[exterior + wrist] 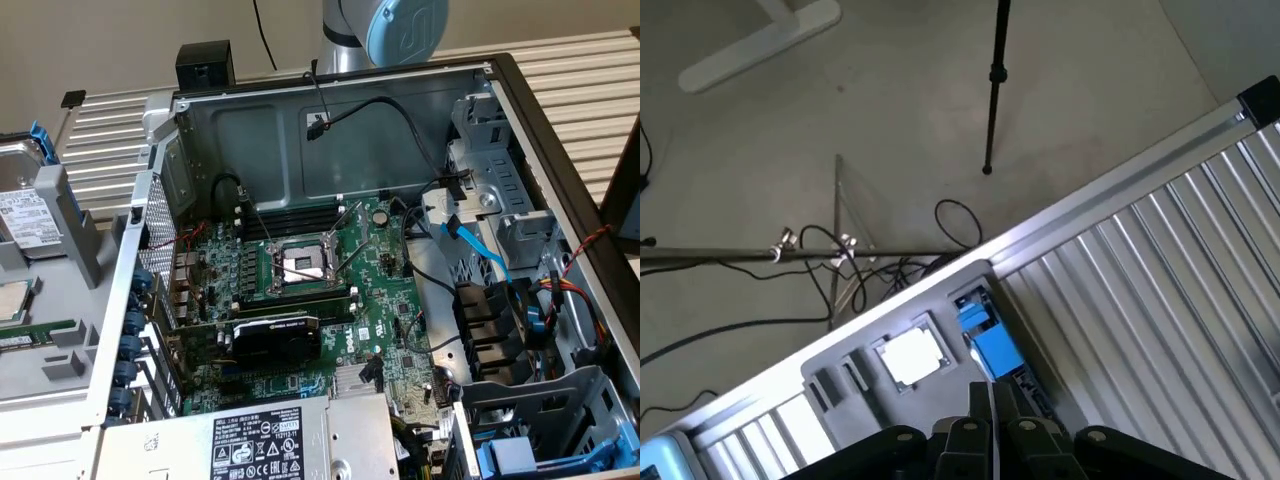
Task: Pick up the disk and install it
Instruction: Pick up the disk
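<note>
The disk (22, 205), a silver drive with a white label in a blue carrier, stands in a grey holder on the tray (60, 340) at the exterior view's left edge, outside the open computer case (330, 130). Only the arm's blue-capped joint (400, 28) shows in that view, behind the case; the gripper is out of it. In the wrist view my gripper (990, 395) hangs high over the tray with its black fingers (978, 412) close together and nothing between them. The disk (992, 345) shows just beyond the fingertips as a blue block, well below.
Inside the case lie the motherboard (310, 270), a silver power-supply box (250, 445), loose cables, grey drive bays (500, 200) and another blue carrier (520, 455). A processor (910, 357) sits in the tray beside the disk. A tripod leg (995, 80) and cables are on the floor.
</note>
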### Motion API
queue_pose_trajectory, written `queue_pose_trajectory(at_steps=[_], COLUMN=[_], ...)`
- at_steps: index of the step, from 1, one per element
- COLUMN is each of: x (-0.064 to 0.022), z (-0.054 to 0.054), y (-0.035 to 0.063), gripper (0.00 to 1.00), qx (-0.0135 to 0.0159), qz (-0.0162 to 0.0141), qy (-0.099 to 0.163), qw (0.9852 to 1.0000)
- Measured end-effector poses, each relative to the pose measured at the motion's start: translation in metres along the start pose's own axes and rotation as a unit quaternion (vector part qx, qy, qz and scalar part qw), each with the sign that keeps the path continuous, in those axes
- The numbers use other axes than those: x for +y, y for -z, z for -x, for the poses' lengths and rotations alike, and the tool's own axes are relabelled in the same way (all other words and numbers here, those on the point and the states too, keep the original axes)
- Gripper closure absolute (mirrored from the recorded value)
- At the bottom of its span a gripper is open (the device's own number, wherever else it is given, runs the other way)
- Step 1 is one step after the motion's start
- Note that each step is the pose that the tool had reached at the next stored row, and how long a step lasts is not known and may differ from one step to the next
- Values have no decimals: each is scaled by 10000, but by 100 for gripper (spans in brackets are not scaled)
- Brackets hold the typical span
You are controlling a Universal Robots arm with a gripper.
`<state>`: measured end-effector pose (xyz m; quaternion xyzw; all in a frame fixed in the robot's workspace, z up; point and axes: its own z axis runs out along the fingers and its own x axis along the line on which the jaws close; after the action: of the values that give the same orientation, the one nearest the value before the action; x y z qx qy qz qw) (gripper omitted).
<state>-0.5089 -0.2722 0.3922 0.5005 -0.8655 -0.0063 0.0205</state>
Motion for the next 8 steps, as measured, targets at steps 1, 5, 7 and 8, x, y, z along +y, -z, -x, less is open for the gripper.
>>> queue_pose_trajectory(at_steps=[1, 5, 7, 8], x=[0, -1, 0, 0], z=[0, 1, 0, 0], y=[0, -2, -2, -3], gripper=[85, 85, 85, 85], qx=[2, 9, 13, 15], qz=[-4, -22, -31, -35], qy=[93, 457, 636, 724], qw=[10000, 9990, 9980, 9974])
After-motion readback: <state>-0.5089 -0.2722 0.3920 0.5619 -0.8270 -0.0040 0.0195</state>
